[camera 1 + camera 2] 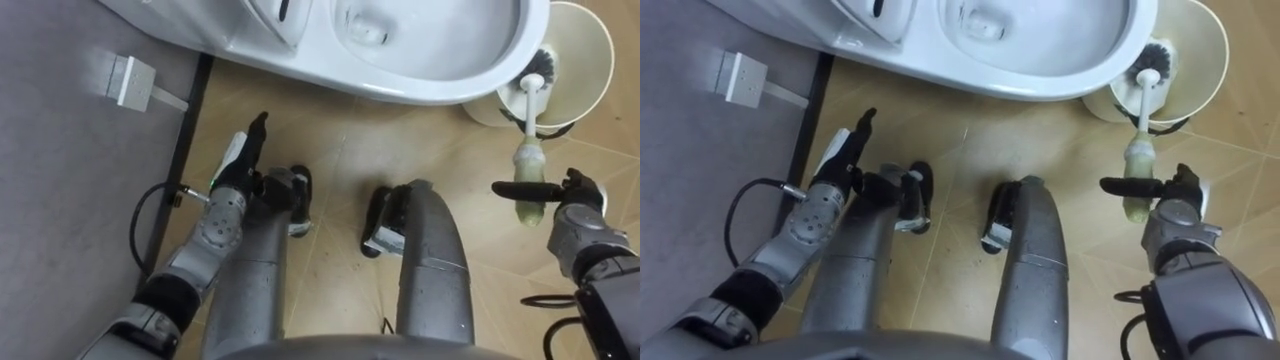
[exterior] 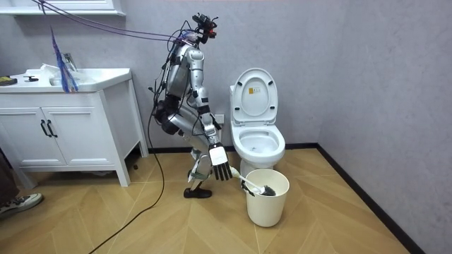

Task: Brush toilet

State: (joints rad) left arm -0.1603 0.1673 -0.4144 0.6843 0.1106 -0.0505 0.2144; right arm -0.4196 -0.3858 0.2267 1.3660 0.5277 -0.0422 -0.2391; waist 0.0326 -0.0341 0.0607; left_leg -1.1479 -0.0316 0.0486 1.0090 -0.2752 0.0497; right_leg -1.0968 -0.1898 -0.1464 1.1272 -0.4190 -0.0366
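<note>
Brush (image 1: 529, 130) head in bucket (image 1: 600, 50) beside toilet (image 1: 440, 78); we see right hand (image 1: 578, 200) straight-fingered at its handle, left hand (image 1: 240, 160) also unclenched.

The toilet (image 1: 455, 88) stands against the wall (image 2: 367, 63), and the robot stands on the floor (image 1: 340, 140) just beside it, bent over the bowl. To the robot's right of the bowl, close beside its rim, a bucket (image 1: 592, 70) stands on the floor. The brush (image 1: 529, 120) has its head in the bucket, and its handle leans out over the bucket's near edge toward the robot. The right robot hand (image 1: 578, 200) is at the handle's near end, a straight finger lying across it. The left robot hand (image 1: 240, 160) hangs to the left of the bowl, fingers straight, near a socket (image 1: 128, 82) on the wall. At the room view's left, a sink cabinet (image 2: 78, 141) stands against the same wall, well apart from the toilet.
</note>
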